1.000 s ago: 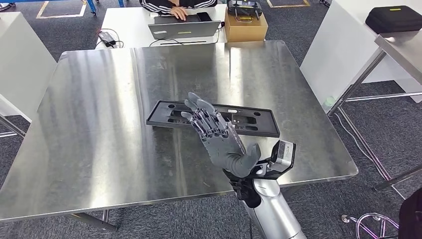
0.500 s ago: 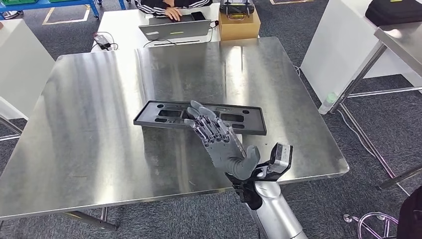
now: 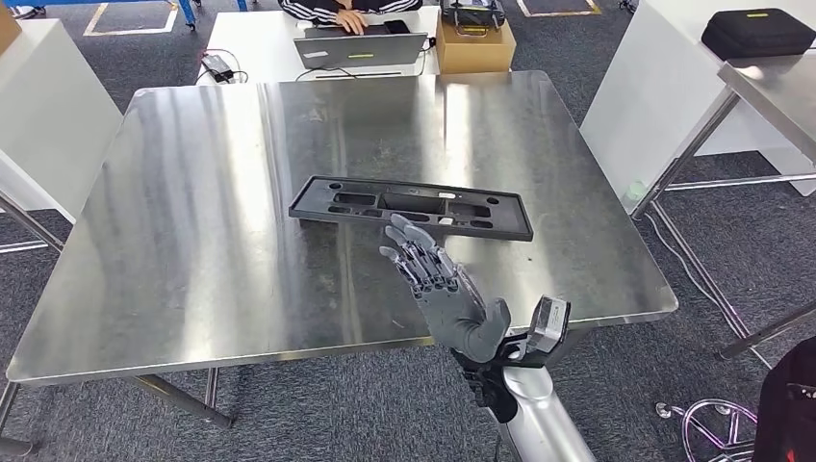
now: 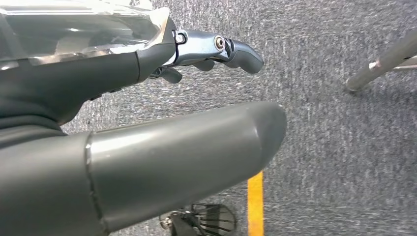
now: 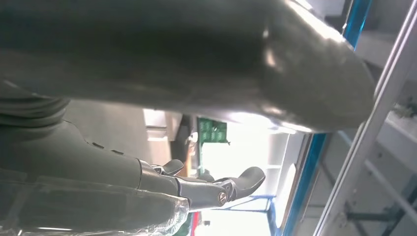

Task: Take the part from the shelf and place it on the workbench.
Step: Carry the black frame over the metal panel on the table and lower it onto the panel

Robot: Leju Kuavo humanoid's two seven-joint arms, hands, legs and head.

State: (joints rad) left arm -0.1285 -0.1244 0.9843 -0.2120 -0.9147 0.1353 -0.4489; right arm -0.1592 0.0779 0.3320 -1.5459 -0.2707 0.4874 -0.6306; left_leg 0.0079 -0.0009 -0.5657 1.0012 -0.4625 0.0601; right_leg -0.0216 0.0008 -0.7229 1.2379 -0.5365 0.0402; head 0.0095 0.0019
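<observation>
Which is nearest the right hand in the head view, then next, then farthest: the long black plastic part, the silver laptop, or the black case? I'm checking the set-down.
1. Long black plastic part: on the steel workbench, just beyond the fingertips of the right hand.
2. Silver laptop: on the white table behind the workbench, far ahead.
3. Black case: on the far right table, farthest.

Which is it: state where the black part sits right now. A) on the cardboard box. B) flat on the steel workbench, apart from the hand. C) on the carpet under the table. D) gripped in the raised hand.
B: the black part lies flat on the steel workbench, and the right robot hand is raised nearer the camera with its fingers spread, holding nothing.
</observation>
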